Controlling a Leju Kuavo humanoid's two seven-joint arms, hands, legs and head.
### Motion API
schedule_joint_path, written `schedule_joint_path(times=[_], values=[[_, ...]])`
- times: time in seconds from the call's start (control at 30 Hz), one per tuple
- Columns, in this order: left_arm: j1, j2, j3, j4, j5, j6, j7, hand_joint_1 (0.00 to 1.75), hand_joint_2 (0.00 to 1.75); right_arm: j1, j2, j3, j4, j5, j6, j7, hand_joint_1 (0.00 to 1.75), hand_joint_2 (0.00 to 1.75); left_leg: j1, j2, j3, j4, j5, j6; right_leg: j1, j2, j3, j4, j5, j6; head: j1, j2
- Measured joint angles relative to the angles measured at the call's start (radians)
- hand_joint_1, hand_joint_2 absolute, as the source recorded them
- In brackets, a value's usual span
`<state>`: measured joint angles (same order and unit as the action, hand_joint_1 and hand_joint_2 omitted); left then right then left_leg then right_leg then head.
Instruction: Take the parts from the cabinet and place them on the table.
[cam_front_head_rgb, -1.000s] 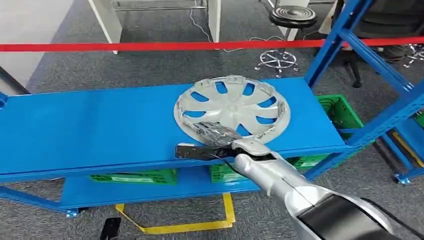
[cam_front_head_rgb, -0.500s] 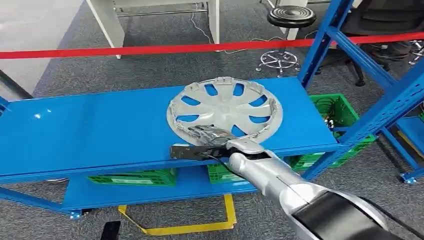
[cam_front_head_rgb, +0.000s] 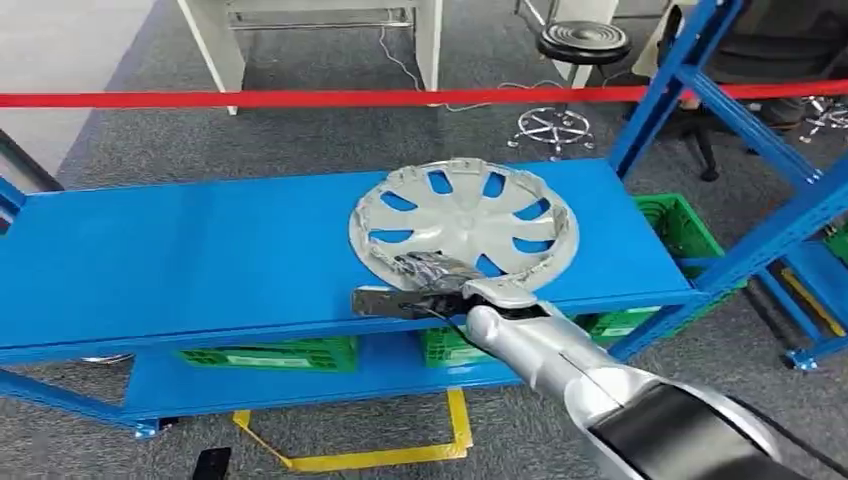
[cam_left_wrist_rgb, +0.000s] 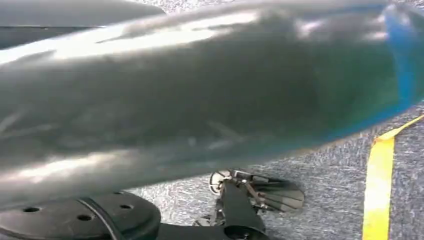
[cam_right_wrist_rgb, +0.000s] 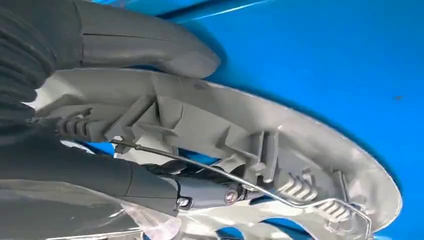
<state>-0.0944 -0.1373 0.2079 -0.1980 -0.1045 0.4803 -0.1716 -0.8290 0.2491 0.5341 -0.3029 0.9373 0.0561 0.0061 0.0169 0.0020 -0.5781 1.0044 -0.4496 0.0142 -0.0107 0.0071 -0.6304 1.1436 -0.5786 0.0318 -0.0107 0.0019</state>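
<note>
Head view: the right hand (cam_front_head_rgb: 432, 272) is gripping the near rim of the hubcap (cam_front_head_rgb: 463, 222), which is lying on the blue shelf (cam_front_head_rgb: 200, 260).
Right wrist view: thumb and fingers (cam_right_wrist_rgb: 85, 177) are clamping the rim.
Left hand: state cannot be determined.
Progress: grasp made; lifting and table placement are remaining.

The right arm (cam_front_head_rgb: 560, 360) is a smooth silver tube widening into a glossy black band near the elbow. A thin black cable runs along it. The right hand (cam_front_head_rgb: 425, 272) has dark fingers under a grey ribbed cover (cam_right_wrist_rgb: 22, 65), a thick grey thumb (cam_right_wrist_rgb: 145, 45), and small silver screws (cam_right_wrist_rgb: 231, 196).
</note>
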Motion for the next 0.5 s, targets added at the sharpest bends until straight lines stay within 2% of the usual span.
schedule_joint_path(times=[0.03,0.07,0.1,0.13,0.17,0.2,0.23,0.27,0.33,0.37,0.4,0.43,0.47,0.5], values=[[0.002,0.0,0.001,0.0,0.0,0.001,0.0,0.0,0.0,0.002,-0.001,0.0,0.002,0.0,0.0,0.0,0.0,1.75,-0.003,0.001,-0.002,0.0,0.001,0.003,0.0,0.0,-0.045,0.095,-0.039,0.001,0.0,0.0],[0.003,0.001,0.002,0.0,0.0,0.002,0.0,0.0,0.0,0.002,-0.001,0.0,0.003,0.0,0.0,0.0,0.0,1.75,-0.005,0.002,-0.004,0.001,0.001,0.003,0.0,0.0,-0.081,0.166,-0.063,0.001,0.0,0.0],[0.005,0.002,0.003,0.0,0.0,0.002,0.0,0.0,0.0,0.002,-0.001,0.0,0.003,0.001,0.0,0.0,0.0,1.75,-0.007,0.002,-0.003,0.001,0.001,0.003,0.0,0.0,-0.092,0.185,-0.055,-0.001,-0.001,0.0],[0.005,0.003,0.004,0.0,0.001,0.002,0.0,0.0,0.0,0.002,-0.002,0.0,0.004,0.001,0.0,0.0,0.0,1.75,-0.008,0.002,-0.002,0.001,0.001,0.003,0.001,0.0,-0.076,0.156,-0.027,-0.004,-0.001,0.0],[0.005,0.004,0.005,0.0,0.001,0.003,0.0,0.0,0.0,0.001,-0.002,0.0,0.004,0.001,0.0,0.0,0.0,1.75,-0.008,0.001,-0.001,0.001,0.001,0.003,0.001,0.0,-0.041,0.087,0.015,-0.008,0.0,0.0],[0.005,0.004,0.006,0.0,0.001,0.003,0.0,0.0,0.0,0.0,-0.002,0.0,0.004,0.001,0.0,0.0,0.0,1.75,-0.009,0.0,0.001,0.001,0.001,0.003,0.002,0.0,0.011,-0.014,0.061,-0.014,0.0,0.0],[0.004,0.004,0.007,0.0,0.001,0.004,0.0,0.0,0.0,-0.002,-0.002,0.0,0.004,0.001,0.0,0.0,0.0,1.75,-0.009,-0.001,0.002,0.001,0.001,0.003,0.004,-0.001,0.06,-0.108,0.093,-0.022,0.0,0.0],[0.004,0.004,0.009,0.0,0.001,0.004,0.0,0.0,0.0,-0.004,-0.002,0.0,0.004,0.001,0.001,0.0,0.0,1.75,-0.016,-0.002,-0.001,0.005,-0.001,-0.003,0.008,-0.002,0.076,-0.143,0.077,-0.023,-0.002,0.0],[0.004,0.005,0.013,0.0,0.001,0.004,0.0,0.0,0.0,-0.002,-0.002,0.0,0.004,0.002,0.002,0.0,0.0,1.75,-0.012,-0.004,-0.003,0.004,0.003,-0.014,0.01,0.0,0.079,-0.141,0.084,-0.023,-0.003,0.0],[0.004,0.004,0.013,0.0,0.001,0.004,0.0,0.0,0.0,-0.002,-0.002,0.001,0.004,0.002,0.002,0.0,0.0,1.75,-0.009,-0.004,-0.002,0.002,0.006,-0.019,0.013,0.001,0.078,-0.14,0.085,-0.026,-0.002,0.0],[0.003,0.004,0.014,0.0,0.001,0.005,0.0,0.0,0.0,-0.004,-0.002,0.001,0.004,0.002,0.003,0.0,0.0,1.75,-0.01,-0.005,0.0,0.001,0.006,-0.025,0.01,0.0,0.081,-0.147,0.089,-0.032,-0.002,0.0],[0.003,0.006,0.015,0.0,0.001,0.005,0.0,0.0,0.0,-0.003,-0.002,0.001,0.004,0.002,0.005,0.0,0.0,1.75,-0.008,-0.005,-0.003,0.012,-0.007,-0.03,0.003,-0.006,0.087,-0.155,0.096,-0.039,-0.002,0.0],[0.003,0.006,0.015,0.0,0.001,0.006,-0.001,0.0,0.0,-0.004,-0.001,0.002,0.004,0.001,0.008,-0.001,0.0,1.75,-0.009,-0.004,-0.02,0.049,-0.037,-0.035,0.001,-0.007,0.088,-0.156,0.097,-0.042,-0.006,0.0],[0.003,0.007,0.017,0.0,0.002,0.006,-0.001,0.0,0.0,-0.003,-0.001,0.002,0.004,-0.001,0.01,-0.001,0.0,1.75,-0.006,-0.004,-0.051,0.125,-0.081,-0.039,0.0,-0.01,0.087,-0.156,0.097,-0.045,-0.007,0.0]])
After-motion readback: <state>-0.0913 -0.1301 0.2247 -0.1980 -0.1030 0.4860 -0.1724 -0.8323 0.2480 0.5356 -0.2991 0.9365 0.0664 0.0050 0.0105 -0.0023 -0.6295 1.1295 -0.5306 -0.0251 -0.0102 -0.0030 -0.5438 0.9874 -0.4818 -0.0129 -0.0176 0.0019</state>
